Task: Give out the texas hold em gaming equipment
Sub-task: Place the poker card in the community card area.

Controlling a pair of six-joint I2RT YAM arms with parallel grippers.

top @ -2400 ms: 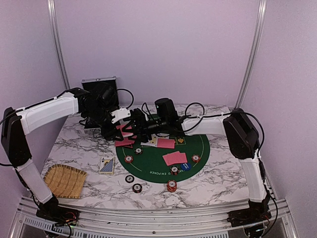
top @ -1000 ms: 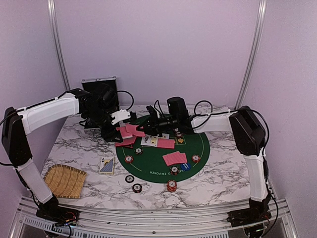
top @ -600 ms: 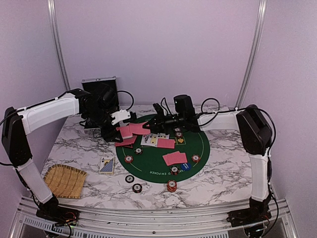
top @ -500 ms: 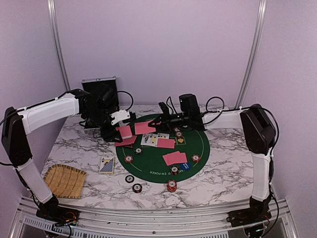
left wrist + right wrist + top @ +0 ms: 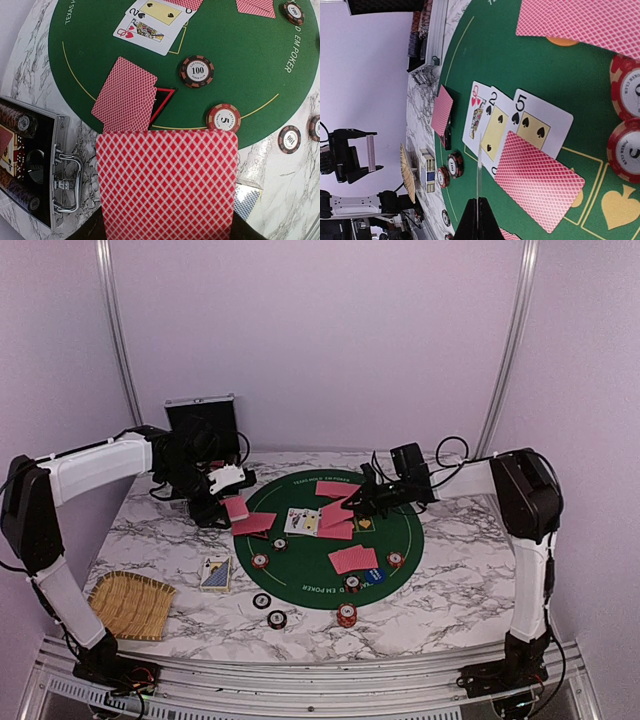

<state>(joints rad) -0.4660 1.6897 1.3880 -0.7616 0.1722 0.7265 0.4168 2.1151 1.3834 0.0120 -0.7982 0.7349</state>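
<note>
"100" chip (image 5: pixel 197 71), "5" chip (image 5: pixel 223 118), "POKER" mat (image 5: pixel 240 60)

Withdrawn rightward, right arm (image 5: pixel 455 480), jaws carrying red-backed card (image 5: pixel 335 513) away from deck (image 5: pixel 236 508)

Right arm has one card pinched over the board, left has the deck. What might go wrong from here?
1. The right gripper pinches its single card by one edge only, above the face-up cards. It may twist free or land covering them.
2. The deck in the left gripper sticks out over the mat's edge near the 5 chip and a face-down card. Lowering it could nudge either.
</note>
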